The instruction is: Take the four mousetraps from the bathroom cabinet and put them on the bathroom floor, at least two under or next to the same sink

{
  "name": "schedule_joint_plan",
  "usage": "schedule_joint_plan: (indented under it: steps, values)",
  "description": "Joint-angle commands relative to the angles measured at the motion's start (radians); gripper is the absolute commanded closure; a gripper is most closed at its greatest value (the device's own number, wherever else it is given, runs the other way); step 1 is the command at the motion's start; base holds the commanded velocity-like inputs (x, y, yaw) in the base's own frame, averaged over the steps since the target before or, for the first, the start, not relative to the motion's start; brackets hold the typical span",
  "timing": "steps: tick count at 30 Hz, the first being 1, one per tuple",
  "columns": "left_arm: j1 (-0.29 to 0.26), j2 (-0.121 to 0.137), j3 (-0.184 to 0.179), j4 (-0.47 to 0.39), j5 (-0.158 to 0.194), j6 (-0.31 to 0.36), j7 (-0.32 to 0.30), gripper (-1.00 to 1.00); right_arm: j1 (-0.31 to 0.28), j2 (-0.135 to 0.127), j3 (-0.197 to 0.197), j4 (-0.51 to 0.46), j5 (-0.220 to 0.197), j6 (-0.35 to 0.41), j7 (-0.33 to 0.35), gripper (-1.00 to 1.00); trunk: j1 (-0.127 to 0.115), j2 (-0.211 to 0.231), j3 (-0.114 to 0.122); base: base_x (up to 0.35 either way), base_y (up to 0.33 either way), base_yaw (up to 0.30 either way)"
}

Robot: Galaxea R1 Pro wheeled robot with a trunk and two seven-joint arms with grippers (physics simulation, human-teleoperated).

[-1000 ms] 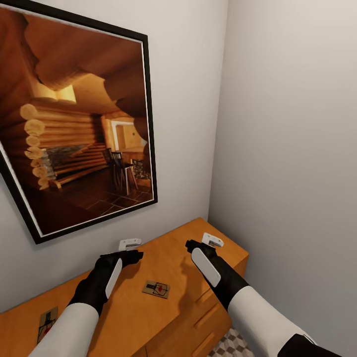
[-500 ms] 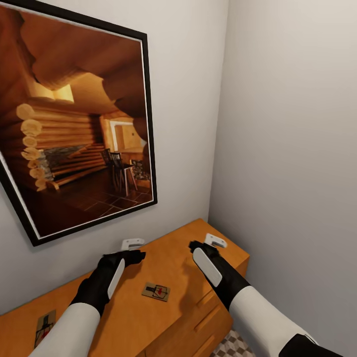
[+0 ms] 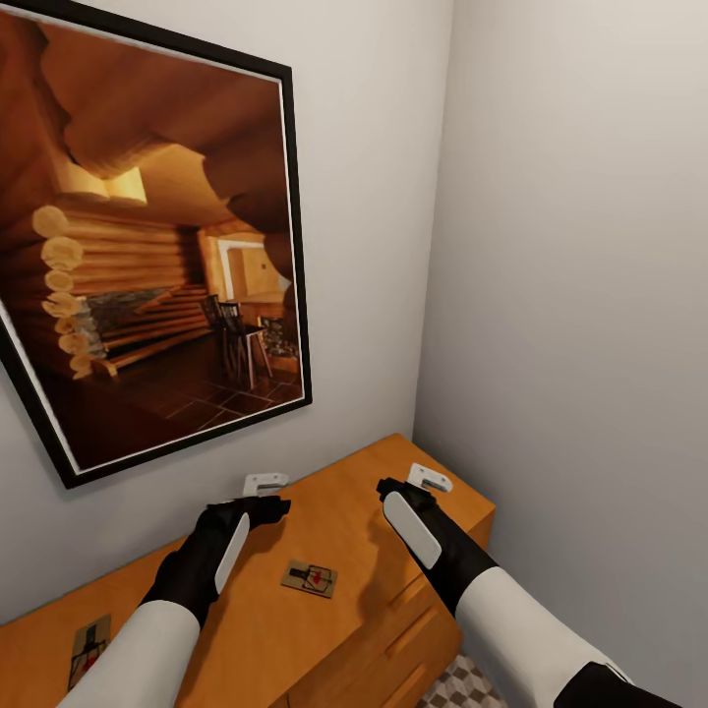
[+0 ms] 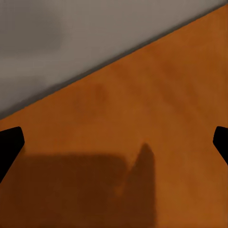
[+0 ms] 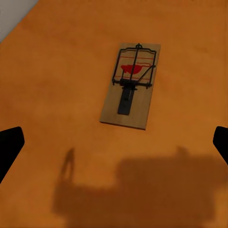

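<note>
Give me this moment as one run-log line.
stage: pre-grasp | left gripper: open, empty, above honey-orange wooden cabinet | right gripper: open, empty | small flat brown wooden mousetraps: one mid-top, one far left

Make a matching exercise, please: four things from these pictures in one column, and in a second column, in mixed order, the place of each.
Things:
1. framed picture
2. mousetrap with red bait pad
3. second mousetrap
4. patterned floor tiles

Places:
A. on the cabinet top, between the two arms
B. below the cabinet front, beside the right arm
C. hanging on the wall above the cabinet
D. on the cabinet top, on the outer side of the left arm

Pairs: 1-C, 2-A, 3-D, 4-B
</note>
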Motion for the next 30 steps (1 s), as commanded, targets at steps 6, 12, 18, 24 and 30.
schedule_joint_plan:
  steps: [6, 12, 18, 24, 30]
  values:
    - [-0.001, -0.002, 0.002, -0.001, 0.000, 0.006, 0.001, -1.00, -0.001, -0.001, 0.004, -0.001, -0.004, 0.005, -0.003, -1.00, 0.001, -0.002, -0.002, 0.000, 0.000, 0.000]
    - [-0.001, -0.002, 0.002, -0.001, -0.001, 0.005, 0.001, -1.00, -0.001, -0.001, 0.004, -0.001, -0.003, 0.005, -0.002, -1.00, 0.001, -0.002, -0.002, 0.000, 0.000, 0.000]
    - [-0.001, -0.002, 0.002, -0.001, -0.003, 0.005, -0.001, -1.00, -0.001, -0.001, 0.005, -0.001, -0.002, 0.005, -0.003, -1.00, 0.001, -0.002, -0.002, 0.000, -0.062, 0.000]
    - [-0.001, -0.002, 0.002, -0.001, -0.001, 0.006, -0.002, -1.00, -0.001, -0.001, 0.005, -0.001, -0.003, 0.005, -0.003, -1.00, 0.001, -0.002, -0.002, 0.000, -0.132, 0.000]
    - [-0.001, -0.002, 0.002, -0.001, 0.000, 0.006, -0.002, -1.00, -0.001, -0.001, 0.005, -0.001, -0.003, 0.005, -0.003, -1.00, 0.001, -0.002, -0.002, 0.000, -0.031, 0.000]
